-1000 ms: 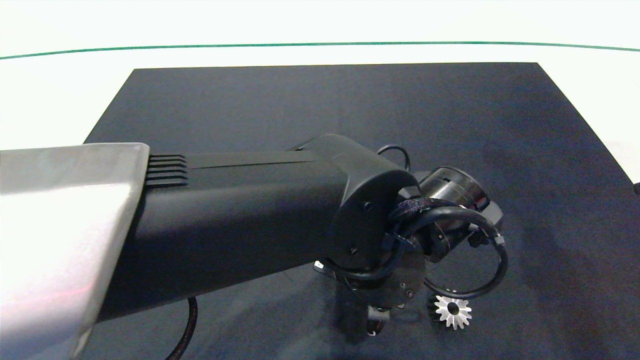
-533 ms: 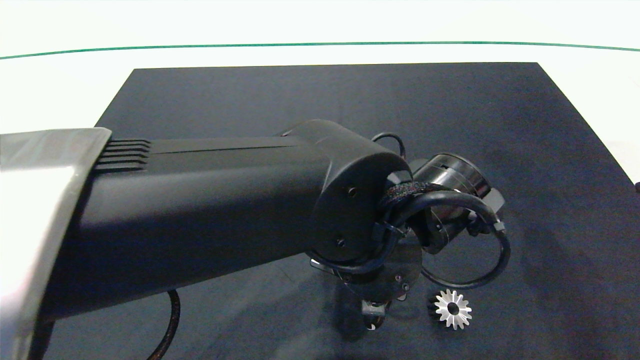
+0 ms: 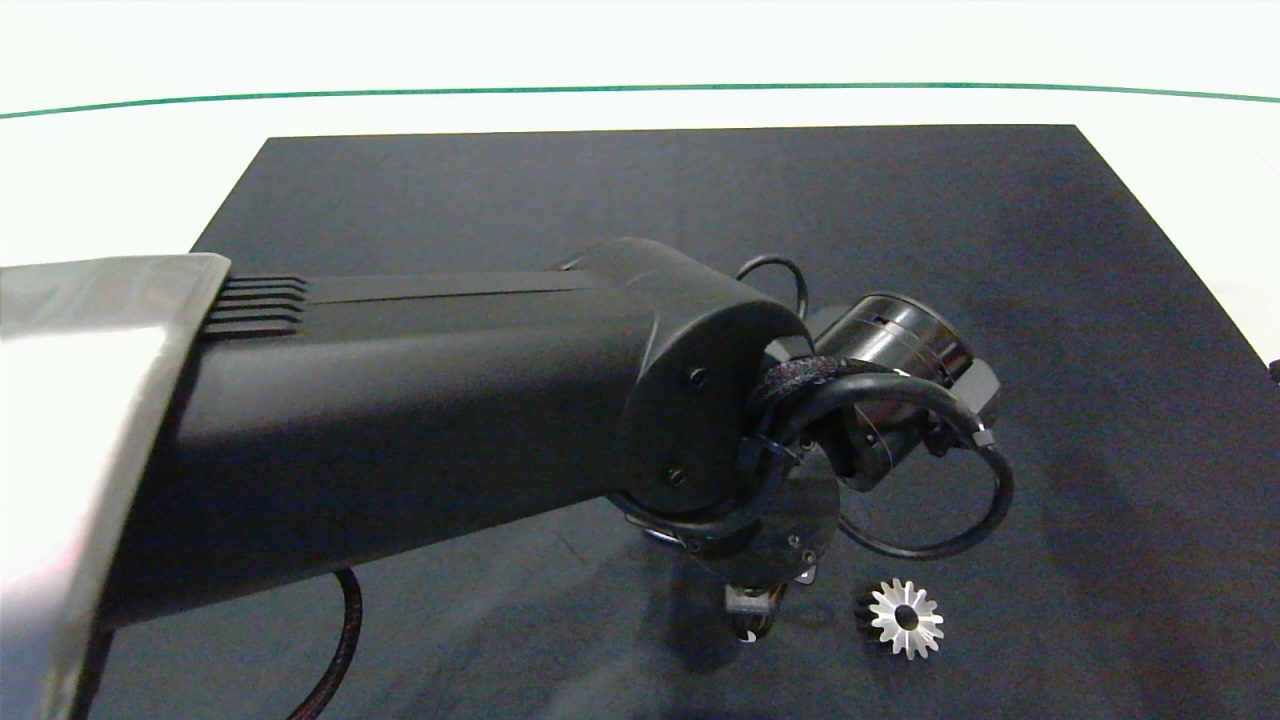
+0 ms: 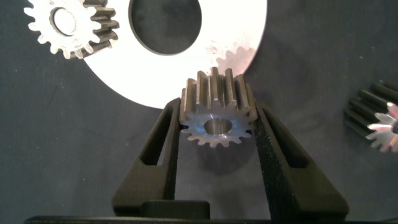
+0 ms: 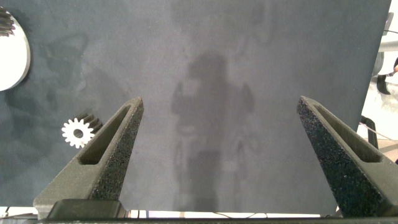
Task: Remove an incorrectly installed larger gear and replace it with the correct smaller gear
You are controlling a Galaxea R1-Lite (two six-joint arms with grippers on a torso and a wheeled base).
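My left gripper (image 4: 216,112) is shut on the smaller gear (image 4: 217,127), a silver spur gear with stubby teeth held by its sides. It hangs over the rim of a white disc (image 4: 239,28) with a round centre hole. In the head view the left gripper (image 3: 752,612) points down at the mat, mostly hidden under its own arm. The larger gear (image 3: 905,618), bright and star-faced, lies flat on the mat just right of it; it shows as the larger gear (image 4: 380,121) and the larger gear (image 5: 78,132) too. My right gripper (image 5: 217,118) is open over bare mat.
Another small gear (image 4: 69,25) sits at the white disc's edge. The dark mat (image 3: 620,190) lies on a white table with a green line (image 3: 640,88) beyond. The left arm (image 3: 400,420) hides the mat's middle. The white disc (image 5: 11,56) shows in the right wrist view.
My left arm has drawn back slightly and lifted a little, carrying the gripper with it. The larger gear has stayed where it lies.
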